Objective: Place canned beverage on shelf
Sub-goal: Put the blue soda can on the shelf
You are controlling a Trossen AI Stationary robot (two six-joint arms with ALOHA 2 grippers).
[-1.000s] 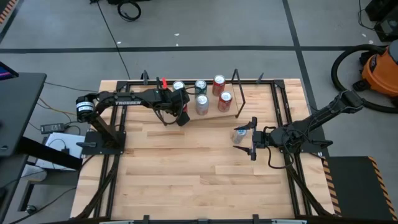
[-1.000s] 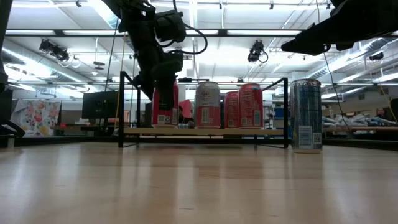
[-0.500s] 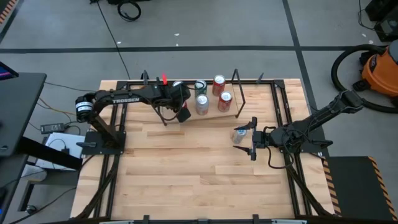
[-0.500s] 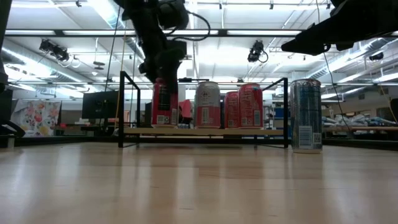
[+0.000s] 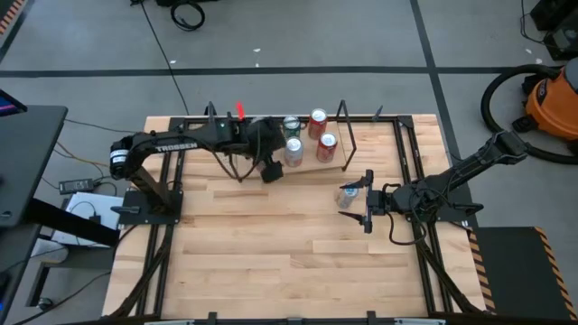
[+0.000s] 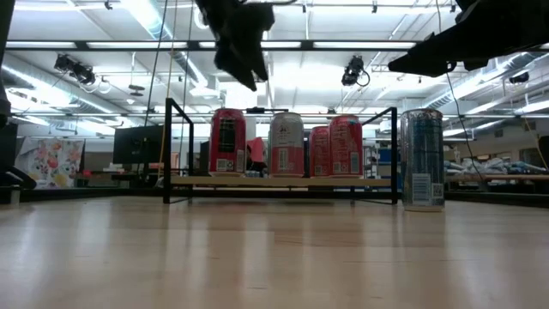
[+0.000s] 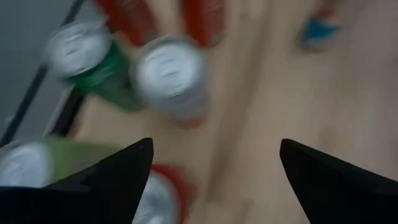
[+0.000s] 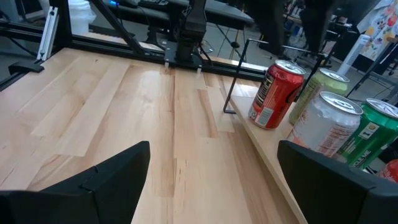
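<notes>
Wooden surface (image 5: 271, 244) carries your shelf (image 6: 283, 181) at its far edge. Your left pincer (image 6: 244, 60) hangs above the red can (image 6: 227, 142) on the shelf's end, fingers spread, empty. Your right pincer (image 5: 367, 212), spread, waits above the blue can (image 6: 422, 159).

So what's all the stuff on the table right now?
shelf: one, light wood with black rods, far side of the table
red cans: three, on the shelf
white can: one, on the shelf, between red ones
green can: one, back row of the shelf
pale green can: one, back row, behind the left-end red can
blue-and-silver can: one, on the table beside the shelf
vacuum: one, orange, on the floor
left gripper: open, holding nothing, above the shelf's left end
right gripper: open, just above the blue-and-silver can
</notes>
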